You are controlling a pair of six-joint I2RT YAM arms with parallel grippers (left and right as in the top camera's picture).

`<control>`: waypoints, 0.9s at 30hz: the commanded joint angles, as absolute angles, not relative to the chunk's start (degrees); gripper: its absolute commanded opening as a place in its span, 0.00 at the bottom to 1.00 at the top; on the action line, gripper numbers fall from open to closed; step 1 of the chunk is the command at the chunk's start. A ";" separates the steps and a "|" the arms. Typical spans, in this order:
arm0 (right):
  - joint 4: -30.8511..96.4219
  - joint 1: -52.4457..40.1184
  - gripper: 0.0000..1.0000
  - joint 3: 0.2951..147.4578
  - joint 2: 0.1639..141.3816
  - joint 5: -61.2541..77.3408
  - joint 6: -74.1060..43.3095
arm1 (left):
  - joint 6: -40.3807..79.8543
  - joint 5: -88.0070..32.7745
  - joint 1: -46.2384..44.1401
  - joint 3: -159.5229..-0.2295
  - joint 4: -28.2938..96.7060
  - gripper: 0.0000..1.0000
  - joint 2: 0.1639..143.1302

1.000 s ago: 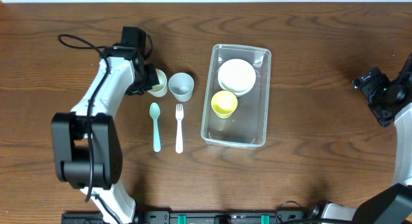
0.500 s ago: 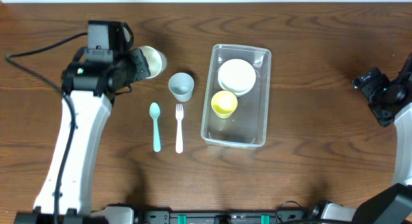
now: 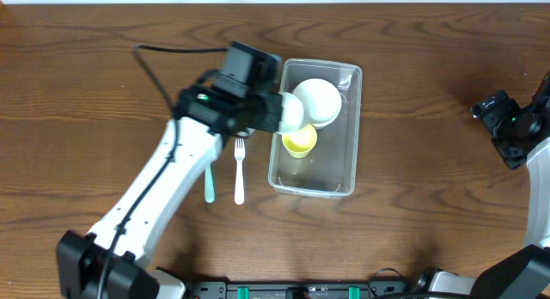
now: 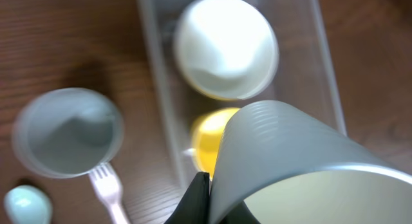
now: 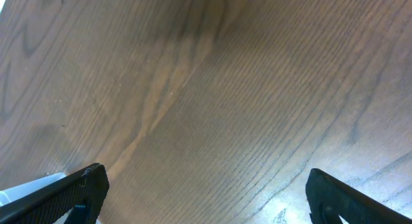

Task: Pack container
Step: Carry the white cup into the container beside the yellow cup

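Wood of the table (image 3: 412, 239) lies bare across the lower right of the overhead view, leaving wide room between the container (image 3: 356, 136) and the right gripper (image 5: 206, 197). That gripper hangs at the right edge of the frame, jaws spread wide over plain grain.

At lower centre a white fork (image 3: 239, 172) lies lengthwise near the container's left wall, apart from it. A teal spoon (image 3: 209, 186) lies beside the fork, its bowl hidden under the left arm.

The container, clear plastic with rounded corners, sits centre-right with its long side running up the frame, well apart from every table edge. Its lower end shows only clear floor. A yellow cup (image 3: 302, 143) stands by the left wall, and a white bowl (image 3: 320, 100) fills the upper end.

The left gripper (image 3: 275, 112) reaches in from the left, pinching the wall of a tilted pale cup (image 3: 291, 114). The cup hangs over the container's left rim, between the bowl and the yellow cup.

In the left wrist view a grey-blue cup (image 4: 67, 130) stands upright on the table outside that wall. A strip of bare wood separates the container's upper end from the far table edge.
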State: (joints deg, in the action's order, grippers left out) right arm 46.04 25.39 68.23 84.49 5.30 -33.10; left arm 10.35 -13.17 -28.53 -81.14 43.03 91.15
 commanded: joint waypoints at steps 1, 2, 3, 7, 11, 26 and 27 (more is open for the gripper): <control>46.09 25.85 0.99 68.51 84.66 4.71 -33.80 | 8.58 -13.47 -31.38 -81.87 42.04 0.06 92.33; 46.09 25.85 0.99 68.51 84.66 4.73 -33.80 | 8.58 -13.47 -32.32 -81.87 41.56 0.06 92.84; 46.09 25.85 0.99 68.51 84.66 4.71 -33.80 | 8.58 -13.45 -32.91 -81.87 41.23 0.06 93.17; 46.09 25.85 0.99 68.51 84.66 4.73 -33.80 | 8.58 -11.27 -35.64 -81.87 40.01 0.06 95.70; 46.09 25.85 0.99 68.51 84.66 4.73 -33.80 | 8.56 -10.46 -37.47 -81.84 39.05 0.06 99.50; 46.09 25.85 0.99 68.51 84.66 4.73 -33.80 | 7.49 -9.26 -39.83 -81.84 33.08 0.06 102.89; 46.09 25.85 0.99 68.51 84.66 4.73 -33.80 | 7.46 -9.15 -39.83 -81.84 32.82 0.06 102.91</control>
